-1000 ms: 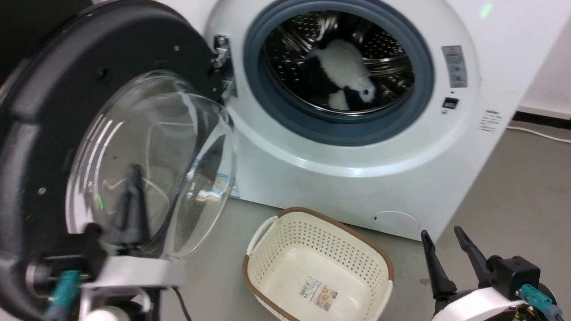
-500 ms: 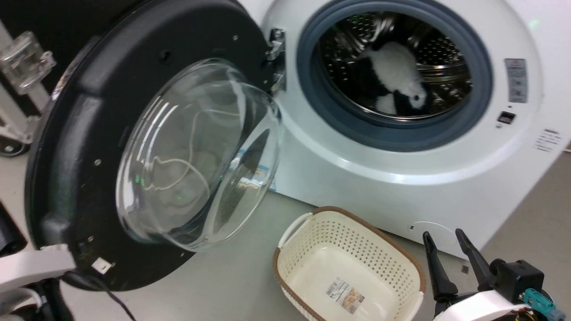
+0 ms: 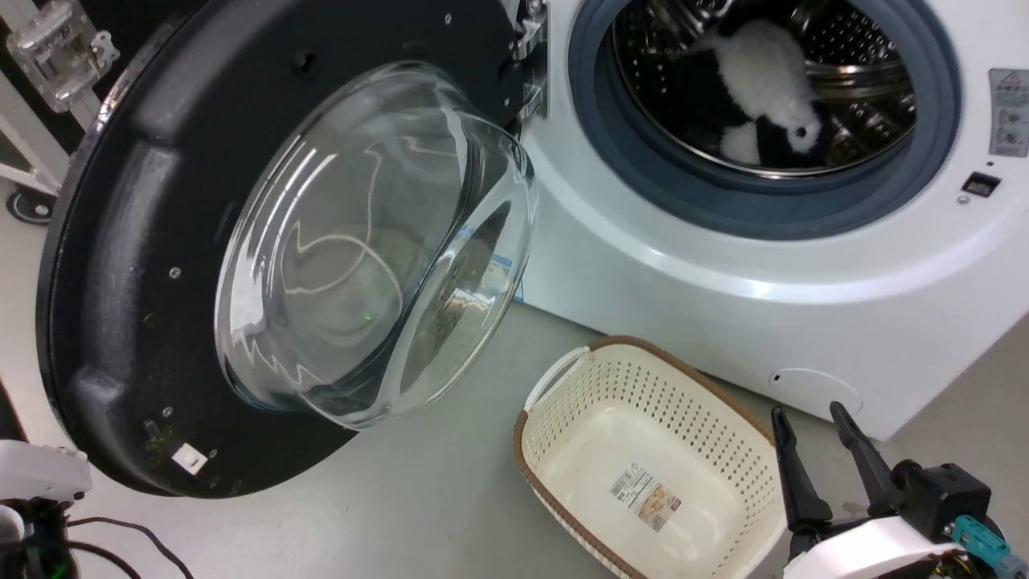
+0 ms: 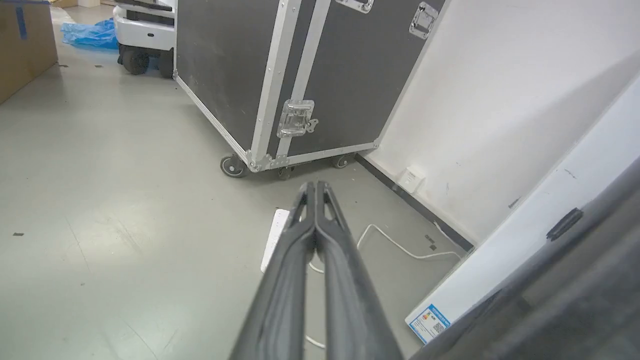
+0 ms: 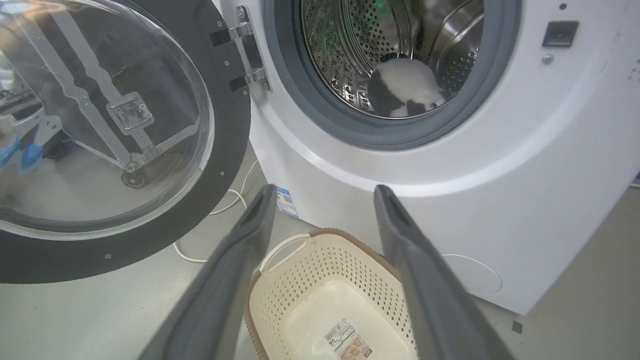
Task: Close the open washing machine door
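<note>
The door [image 3: 120, 241] of the washing machine [image 3: 723, 322] stood wide open, swung out to the robot's left on its hinge, so the closing step was not yet done. The left gripper [image 4: 315, 190] had its two long fingers pressed tight together with nothing between them. It seemed to be out behind the door, pointing over the grey floor toward a black case on wheels [image 4: 240, 75]. I think it was getting ready to push. The next move would need those shut fingers laid on the door's back side, then a slow sweep round to the hole until it clicks. The right gripper [image 3: 806, 418] was low beside the basket [image 3: 563, 378], fingers spread apart and empty. The door was big and round, dull black on the inside, with a clear shiny glass bowl [image 3: 370, 241] bulging out of it. The machine was white, smooth and boxy. Its drum [image 3: 868, 48] was shiny steel full of tiny holes, with a grey-blue rubber ring [image 3: 643, 177] around it and a fluffy black and white toy [image 3: 764, 56] inside. The basket was cream plastic with holes and a brown rim.
</note>
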Robot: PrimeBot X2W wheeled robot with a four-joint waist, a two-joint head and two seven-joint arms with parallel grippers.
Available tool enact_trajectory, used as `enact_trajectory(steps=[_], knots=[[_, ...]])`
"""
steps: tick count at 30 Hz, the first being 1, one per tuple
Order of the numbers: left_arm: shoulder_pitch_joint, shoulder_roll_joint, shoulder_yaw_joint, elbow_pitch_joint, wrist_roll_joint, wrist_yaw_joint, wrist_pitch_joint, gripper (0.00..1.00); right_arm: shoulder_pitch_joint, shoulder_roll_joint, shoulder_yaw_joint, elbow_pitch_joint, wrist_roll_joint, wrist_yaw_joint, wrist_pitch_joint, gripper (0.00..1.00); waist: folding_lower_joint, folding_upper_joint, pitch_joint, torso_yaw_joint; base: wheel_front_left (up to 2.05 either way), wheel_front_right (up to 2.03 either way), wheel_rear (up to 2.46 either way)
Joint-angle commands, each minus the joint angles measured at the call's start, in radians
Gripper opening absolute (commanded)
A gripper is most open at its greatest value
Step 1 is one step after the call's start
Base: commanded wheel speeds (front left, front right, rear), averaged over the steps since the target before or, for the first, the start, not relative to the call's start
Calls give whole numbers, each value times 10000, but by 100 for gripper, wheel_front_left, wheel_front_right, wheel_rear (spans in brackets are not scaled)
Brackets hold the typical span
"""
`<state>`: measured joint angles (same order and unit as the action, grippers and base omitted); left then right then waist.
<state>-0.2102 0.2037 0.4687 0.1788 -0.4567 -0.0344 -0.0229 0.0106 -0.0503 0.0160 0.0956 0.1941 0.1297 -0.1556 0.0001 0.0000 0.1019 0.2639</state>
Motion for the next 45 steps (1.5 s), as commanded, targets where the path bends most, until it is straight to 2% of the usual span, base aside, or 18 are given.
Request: enact_trajectory(steps=[1,9,16,17,18,21,25,26,33,37,45], knots=[[-211,126,45,195,-218,-102,155,0,-140,1,-21,62,23,6,-96,100,-1,0,84,48,0,0,0],[-151,485,-655,807,-1811,-524,2618,0,-194,1,-102,196,178,7,-262,100,-1,0,162,319,0,0,0],[642,641,-1592,-413,-3562,-618,4324,0,-97,1,-168,325,532,7,-408,100,-1,0,-130,796,0,0,0],[807,691,-1837,-625,-3692,-629,4508,0,-74,1,-190,343,586,7,-428,100,-1,0,-176,885,0,0,0],[1158,652,-2546,-1334,-4047,-662,4957,0,-37,1,-348,377,749,8,-491,100,-1,0,-312,1146,0,0,0],[1422,601,-3371,-2000,-4337,-695,5374,0,-20,1,-611,378,871,8,-553,100,-1,0,-442,1352,0,0,0],[1619,804,-4612,-2746,-4672,-739,5802,0,-25,1,-955,389,960,8,-637,100,-1,0,-554,1484,0,0,0],[1666,947,-5657,-3198,-4964,-772,6029,0,-96,1,-1129,394,1035,8,-699,100,-1,0,-595,1421,0,0,0],[1148,1160,-8101,-3888,-5657,-848,6065,0,-103,1,-1487,504,1296,9,-845,100,-1,0,-567,905,0,0,0],[528,1289,-9260,-3862,-6079,-892,5757,0,-73,1,-1606,571,1458,9,-928,100,-1,0,-462,262,0,0,0],[-1103,1632,-11015,-3152,-6867,-962,4804,0,-204,1,-1858,568,1659,10,-1062,100,-1,0,-123,-1534,0,0,0]])
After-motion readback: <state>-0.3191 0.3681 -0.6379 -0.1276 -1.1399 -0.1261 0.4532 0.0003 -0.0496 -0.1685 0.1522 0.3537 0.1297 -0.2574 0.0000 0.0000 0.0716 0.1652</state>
